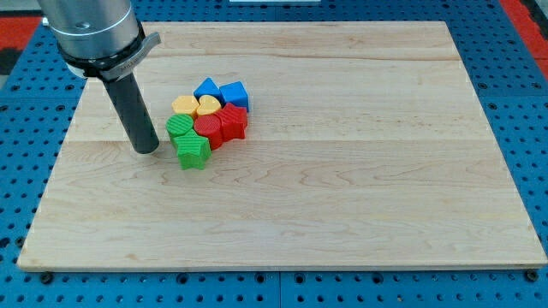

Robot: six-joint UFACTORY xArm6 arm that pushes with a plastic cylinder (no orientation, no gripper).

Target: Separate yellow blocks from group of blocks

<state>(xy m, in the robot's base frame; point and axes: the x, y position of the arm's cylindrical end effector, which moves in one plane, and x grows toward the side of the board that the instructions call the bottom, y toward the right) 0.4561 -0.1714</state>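
A tight cluster of blocks sits left of the board's middle. Two yellow blocks lie side by side in it: a hexagonal one (pixel 183 105) and a heart-shaped one (pixel 208 106). Behind them are a blue triangular block (pixel 205 88) and a blue cube (pixel 234 93). To their lower right are two red blocks, one (pixel 208 129) and a star-like one (pixel 233 121). At the cluster's lower left are a green round block (pixel 179 128) and a green star-like block (pixel 193 151). My tip (pixel 146 149) rests on the board just left of the green blocks, apart from them.
The wooden board (pixel 342 171) lies on a blue pegboard table (pixel 522 94). The arm's grey wrist (pixel 94 30) hangs over the board's top left corner.
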